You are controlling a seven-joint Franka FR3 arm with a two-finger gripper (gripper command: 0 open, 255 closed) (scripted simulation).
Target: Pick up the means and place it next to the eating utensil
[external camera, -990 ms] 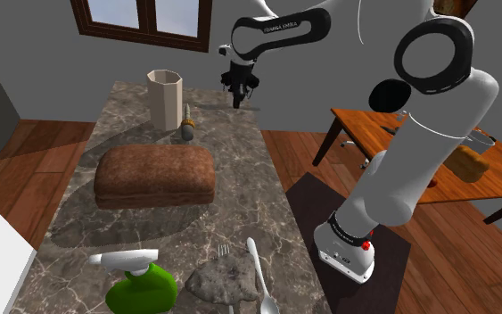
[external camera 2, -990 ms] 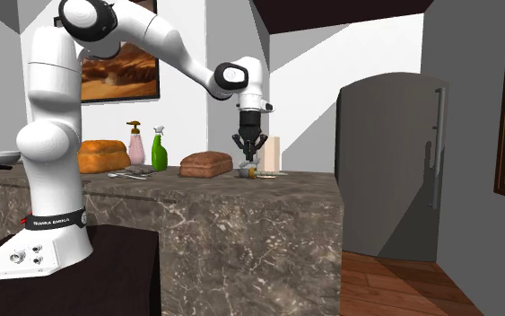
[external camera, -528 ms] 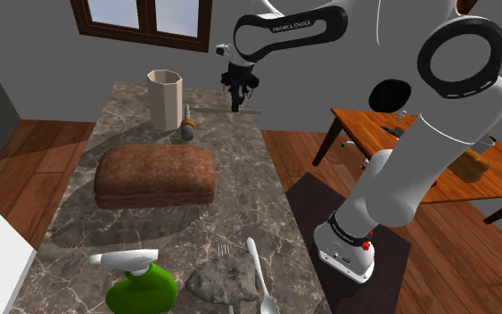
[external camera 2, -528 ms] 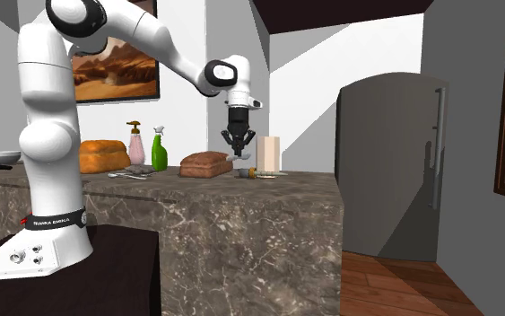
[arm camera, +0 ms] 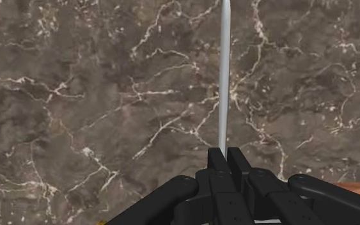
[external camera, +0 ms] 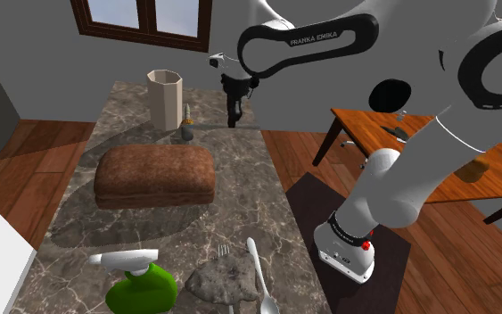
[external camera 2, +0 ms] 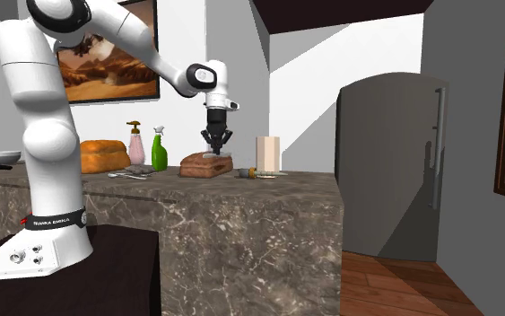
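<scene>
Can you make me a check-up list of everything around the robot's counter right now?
Surface: dark marble counter with pale veins.
Job's things: thin grey rod, clasped between the fingers; spoon at the counter's near end in the shoulder view, far from the rod.
Clutter: brown loaf, pale cup, small dark item beside the cup, green spray bottle, grey lump by the spoon.
Grippers: gripper above the counter near the loaf, shut on the rod.
Cables: nothing seen.
Surroundings: window, wooden table, grey door.
</scene>
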